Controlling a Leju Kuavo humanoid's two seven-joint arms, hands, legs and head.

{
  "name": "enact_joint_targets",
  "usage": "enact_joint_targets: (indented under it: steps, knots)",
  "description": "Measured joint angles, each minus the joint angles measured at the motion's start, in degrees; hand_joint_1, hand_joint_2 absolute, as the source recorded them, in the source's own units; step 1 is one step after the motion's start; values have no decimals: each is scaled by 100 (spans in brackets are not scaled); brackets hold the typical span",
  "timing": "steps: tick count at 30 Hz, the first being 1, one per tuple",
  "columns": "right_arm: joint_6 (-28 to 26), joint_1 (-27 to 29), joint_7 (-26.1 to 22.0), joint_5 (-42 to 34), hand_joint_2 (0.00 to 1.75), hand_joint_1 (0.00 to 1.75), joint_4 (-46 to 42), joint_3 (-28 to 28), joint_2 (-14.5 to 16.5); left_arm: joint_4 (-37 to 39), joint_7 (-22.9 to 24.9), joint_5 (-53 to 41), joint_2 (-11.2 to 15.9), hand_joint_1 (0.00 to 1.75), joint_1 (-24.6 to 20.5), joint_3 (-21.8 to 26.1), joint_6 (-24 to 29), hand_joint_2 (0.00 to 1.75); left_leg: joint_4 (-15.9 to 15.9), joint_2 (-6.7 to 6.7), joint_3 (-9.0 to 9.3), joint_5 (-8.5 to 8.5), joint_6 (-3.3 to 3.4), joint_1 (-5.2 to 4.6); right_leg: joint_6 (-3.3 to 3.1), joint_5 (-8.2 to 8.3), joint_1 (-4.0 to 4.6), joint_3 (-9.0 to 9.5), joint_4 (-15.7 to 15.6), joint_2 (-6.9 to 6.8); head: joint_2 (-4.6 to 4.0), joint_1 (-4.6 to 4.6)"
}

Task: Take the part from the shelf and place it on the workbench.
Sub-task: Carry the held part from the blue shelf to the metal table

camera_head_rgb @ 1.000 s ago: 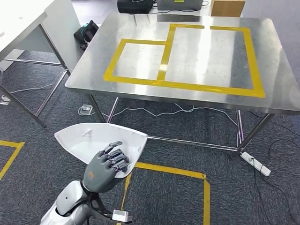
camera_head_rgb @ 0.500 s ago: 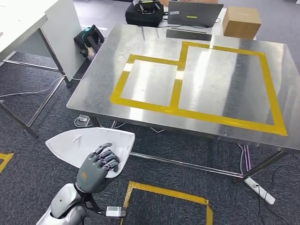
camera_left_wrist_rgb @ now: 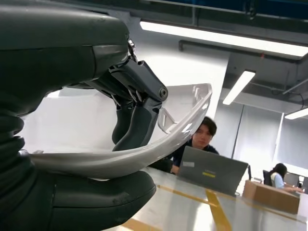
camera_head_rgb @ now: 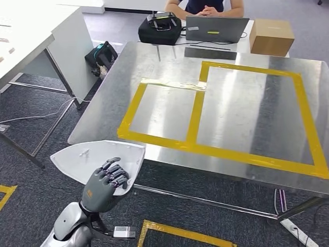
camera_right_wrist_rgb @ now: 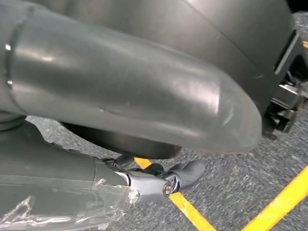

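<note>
Grey carpet floor [camera_head_rgb: 46,128] with yellow tape marks, seen from above. Filling the centre and right of the head view: a steel workbench [camera_head_rgb: 108,105] marked with yellow tape rectangles [camera_head_rgb: 194,116]. At its far edge, top of frame: an open laptop [camera_head_rgb: 216,29], a black bag [camera_head_rgb: 160,27], a cardboard box [camera_head_rgb: 271,37], and a person's arms [camera_head_rgb: 209,9] behind the laptop. Upper left: a white table [camera_head_rgb: 23,36].

Lower left, just short of the workbench's near edge and over the carpet: the part [camera_head_rgb: 83,157], a thin white plastic shell, broad and shallow, tapering to a point on the left, with a raised rim and small moulded tabs inside. Held by the left hand [camera_head_rgb: 104,182], dark fingers [camera_head_rgb: 116,175] curled over its near edge; in the left wrist view, thumb [camera_left_wrist_rgb: 91,197] beneath the part [camera_left_wrist_rgb: 109,161], fingers [camera_left_wrist_rgb: 136,120] above, pinching the curved wall.

Right hand [camera_right_wrist_rgb: 160,183] over carpet and tape in the right wrist view; spread or closed, cannot tell.
</note>
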Motion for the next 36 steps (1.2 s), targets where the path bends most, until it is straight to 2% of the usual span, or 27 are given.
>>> enact_joint_targets:
  steps: [1, 2, 3, 5, 6, 7, 8, 10, 12, 13, 15, 16, 17, 18, 19, 20, 21, 23, 25, 27, 28, 30, 31, 32, 34, 35, 36]
  knots:
    - [5, 7, 2, 2, 0, 0, 1, 0, -1, 1, -35, 38, 1, 175, 31, 14, -19, 175, 157, 3, -179, -111, -30, 31, 11, -29, -11, 10, 0, 5, 0, -1]
    - [9, 12, 4, 4, 0, 0, 1, 0, -1, 1, -66, 70, 1, 175, 57, 27, -36, 175, 170, 5, -296, -107, -63, 58, 24, -62, -23, 26, 1, 12, 0, -2]
    - [13, 13, 5, 9, 0, 0, 1, 1, -1, 1, -97, 100, 3, 175, 71, 41, -58, 175, 15, 7, -333, 45, -91, 81, 38, -97, -39, 52, 3, 19, 1, -2]
    - [21, 14, 5, 23, 0, 0, 2, 2, -2, 2, -164, 167, 5, 175, 81, 75, -112, 175, -607, 20, -258, 657, -148, 115, 85, -173, -68, 137, 8, 26, 1, -7]
    - [25, 14, 6, 32, 0, 0, 3, 3, -3, 4, -202, 196, 5, 175, 80, 93, -154, 175, -883, 34, -218, 863, -150, 118, 117, -202, -73, 161, 11, 28, 1, -19]
    - [30, 15, 9, 41, 0, 0, 3, 4, -4, 6, -240, 215, 2, 175, 81, 105, -205, 175, -1059, 45, -198, 1014, -133, 113, 154, -229, -73, 169, 13, 28, 0, -26]
    - [33, 15, 11, 50, 0, 0, 4, 9, -6, 8, -279, 231, -2, 175, 81, 111, -263, 175, -1118, 53, -203, 1047, -98, 102, 190, -246, -71, 169, 6, 28, 0, -35]
    - [42, 14, 16, 66, 0, 0, 3, 25, -7, 8, -339, 251, -15, 175, 70, 113, -362, 175, -1129, 52, -203, 1082, -4, 93, 269, -277, -78, 156, -18, 24, -1, -39]
    - [47, 10, 15, 81, 0, 0, 3, 43, -9, 2, -367, 273, -35, 175, 40, 113, -424, 175, -1150, 52, -171, 1070, 73, 107, 334, -392, -82, 63, 165, 22, -1, -24]
    - [49, 9, 14, 89, 0, 0, 3, 49, -11, -1, -385, 291, -46, 175, 23, 112, -472, 175, -1159, 53, -152, 1055, 109, 113, 354, -515, -83, -91, 441, 22, -1, -14]
    - [51, 8, 14, 101, 0, 0, 3, 54, -15, -2, -438, 349, -65, 175, -2, 95, -624, 175, -1157, 55, -123, 1009, 162, 97, 367, -781, -78, -550, 1237, 22, -1, 2]
    - [52, 7, 14, 105, 0, 0, 3, 56, -16, -2, -465, 388, -78, 175, -11, 74, -715, 175, -1157, 53, -99, 983, 178, 87, 368, -830, -75, -765, 1555, 23, -1, 1]
    - [52, 4, 15, 110, 0, 0, 2, 58, -17, -2, -485, 417, -94, 175, -23, 43, -801, 175, -1157, 47, -62, 950, 186, 79, 362, -768, -69, -887, 1678, 24, -1, 3]
    - [56, 2, 21, 117, 0, 0, 2, 63, -17, -2, -497, 438, -113, 175, -39, 3, -880, 175, -1157, 38, -8, 912, 187, 74, 350, -589, -64, -893, 1571, 25, -1, 2]
    - [62, -1, 29, 125, 0, 0, 1, 69, -17, -2, -504, 443, -137, 175, -63, -43, -944, 175, -1157, 27, 56, 868, 182, 72, 332, -330, -59, -794, 1263, 25, -1, 3]
    - [70, -2, 38, 134, 0, 0, 1, 78, -17, -2, -508, 430, -163, 175, -96, -93, -993, 175, -1157, 18, 116, 821, 170, 71, 310, -87, -52, -646, 886, 27, -1, 3]
    - [81, -2, 47, 144, 0, 0, 2, 89, -17, -1, -509, 415, -191, 175, -137, -145, -1029, 175, -1149, 6, 162, 776, 147, 60, 291, 70, -44, -487, 546, 28, -1, 3]
    - [99, -5, 59, 156, 0, 0, 3, 107, -18, 2, -509, 382, -240, 175, -218, -241, -1076, 175, -1132, -5, 182, 725, 102, 41, 269, 113, -36, -304, 182, 36, 1, -6]
    - [111, -6, 66, 165, 0, 0, 3, 121, -17, 5, -509, 358, -268, 175, -273, -310, -1103, 175, -1133, -4, 171, 733, 104, 30, 279, 73, -43, -272, 99, 56, 1, -23]
    - [116, -6, 66, 179, 0, 0, 4, 136, -10, 9, -508, 328, -284, 175, -322, -363, -1115, 175, -1162, -2, 182, 742, 138, 15, 318, 83, -75, -265, 43, 79, 0, -32]
    - [118, -10, 65, 189, 0, 0, 4, 142, -7, 11, -508, 307, -292, 175, -353, -388, -1117, 175, -1237, -2, 208, 762, 178, 2, 333, 94, -88, -237, -15, 84, 1, -40]
    - [119, -15, 58, 211, 0, 0, -1, 149, -7, 15, -502, 277, -327, 175, -410, -439, -1119, 175, -1577, 8, 390, 877, 247, 24, 350, 116, -85, -203, -102, 74, 1, -44]
    - [119, -16, 55, 220, 0, 0, -3, 152, -10, 19, -494, 262, -348, 175, -442, -464, -1120, 175, -1756, 14, 503, 936, 268, 50, 359, 76, -78, -248, -15, 67, 1, -35]
    - [119, -14, 51, 227, 0, 0, -5, 155, -14, 28, -480, 249, -370, 175, -466, -491, -1122, 175, -1877, 24, 603, 975, 255, 83, 376, -12, -77, -366, 199, 58, 1, -22]
    - [110, -12, 49, 231, 0, 0, -6, 157, -23, 61, -443, 214, -396, 175, -498, -545, -1124, 175, -1912, 41, 694, 961, 202, 127, 445, -258, -100, -736, 895, 53, 0, -12]
    - [105, -15, 49, 231, 0, 0, -8, 157, -30, 84, -425, 190, -401, 175, -499, -570, -1122, 175, -1903, 49, 733, 930, 163, 156, 488, -303, -115, -887, 1159, 51, 0, -12]
    - [101, -18, 50, 232, 0, 0, -10, 157, -38, 109, -407, 168, -402, 175, -498, -591, -1120, 175, -1885, 52, 776, 884, 115, 195, 539, -250, -136, -951, 1250, 49, 0, -13]
